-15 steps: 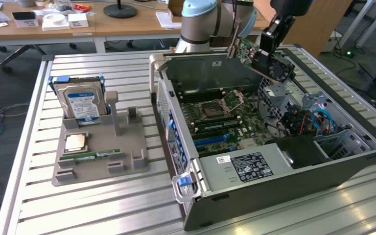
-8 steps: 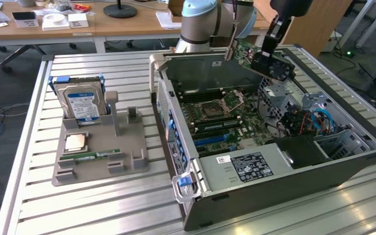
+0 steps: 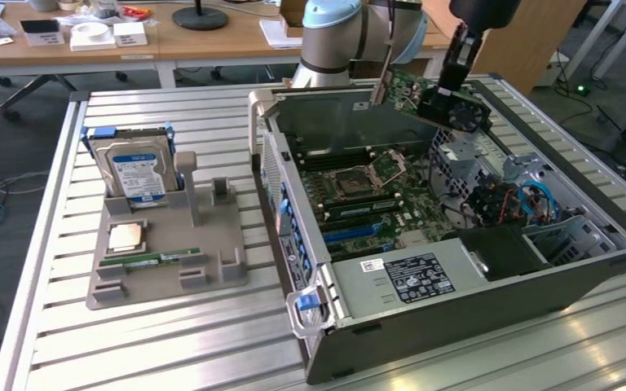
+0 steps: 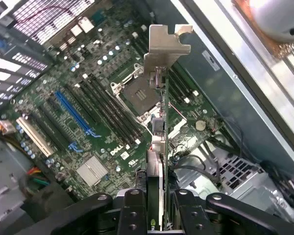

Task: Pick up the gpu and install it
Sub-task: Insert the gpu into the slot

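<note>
The gpu [image 3: 456,110], a flat card with a green board, a dark fan face and a silver bracket [image 4: 166,45], hangs tilted above the far end of the open computer case [image 3: 574,281]. My gripper [image 3: 447,85] is shut on it from above. In the wrist view the gpu [image 4: 159,147] is edge-on between my fingers [image 4: 132,210], with the gripper [image 4: 157,218] gripping its near end. It hangs clear of the motherboard [image 4: 98,98], over the CPU socket [image 4: 134,95]. The blue expansion slot [image 4: 76,115] lies off to one side below.
On the exterior view's left, a grey holder [image 3: 215,281] carries an upright hard drive [image 3: 134,171], a CPU [image 3: 126,236] and a RAM stick [image 3: 163,259]. Inside the case are cables and a drive cage [image 3: 509,199] and a power supply [image 3: 411,277].
</note>
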Robot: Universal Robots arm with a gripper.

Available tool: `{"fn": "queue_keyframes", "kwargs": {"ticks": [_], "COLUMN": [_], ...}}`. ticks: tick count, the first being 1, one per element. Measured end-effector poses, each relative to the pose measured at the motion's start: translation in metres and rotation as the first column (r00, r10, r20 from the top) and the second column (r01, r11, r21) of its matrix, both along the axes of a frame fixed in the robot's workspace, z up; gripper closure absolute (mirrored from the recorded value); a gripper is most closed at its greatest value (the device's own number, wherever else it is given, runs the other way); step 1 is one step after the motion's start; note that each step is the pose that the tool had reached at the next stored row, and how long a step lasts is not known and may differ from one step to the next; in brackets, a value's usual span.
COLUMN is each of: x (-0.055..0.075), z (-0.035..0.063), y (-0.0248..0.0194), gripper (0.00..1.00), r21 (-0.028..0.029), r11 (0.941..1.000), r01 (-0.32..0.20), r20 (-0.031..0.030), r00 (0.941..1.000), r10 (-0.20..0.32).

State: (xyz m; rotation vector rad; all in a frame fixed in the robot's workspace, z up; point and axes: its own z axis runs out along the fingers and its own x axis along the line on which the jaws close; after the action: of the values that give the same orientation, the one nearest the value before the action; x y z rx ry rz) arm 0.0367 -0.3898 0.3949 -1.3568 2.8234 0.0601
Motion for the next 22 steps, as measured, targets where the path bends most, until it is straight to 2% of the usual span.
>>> {"fn": "queue_keyframes", "kwargs": {"ticks": [3, 6, 11, 14, 17, 22], "x": [0.0000, 0.0000, 0.0000, 0.0000, 0.0000, 0.0000], "z": [-0.0004, -0.0008, -0.0014, -0.0017, -0.0021, -0.0026], "y": [0.0000, 0.0000, 0.0000, 0.0000, 0.0000, 0.0000], "gripper": [0.74, 0.74, 0.74, 0.74, 0.74, 0.74], "r21": [0.0000, 0.0000, 0.0000, -0.0001, 0.0000, 0.0000], "r11": [0.9985, 0.9942, 0.9803, 0.9678, 0.9528, 0.9213], "r01": [-0.054, -0.108, -0.197, -0.252, -0.304, -0.389], "r20": [0.0000, 0.0000, 0.0000, -0.0001, 0.0000, 0.0000], "r00": [0.9985, 0.9942, 0.9803, 0.9678, 0.9528, 0.9213], "r10": [0.054, 0.108, 0.197, 0.252, 0.304, 0.389]}}
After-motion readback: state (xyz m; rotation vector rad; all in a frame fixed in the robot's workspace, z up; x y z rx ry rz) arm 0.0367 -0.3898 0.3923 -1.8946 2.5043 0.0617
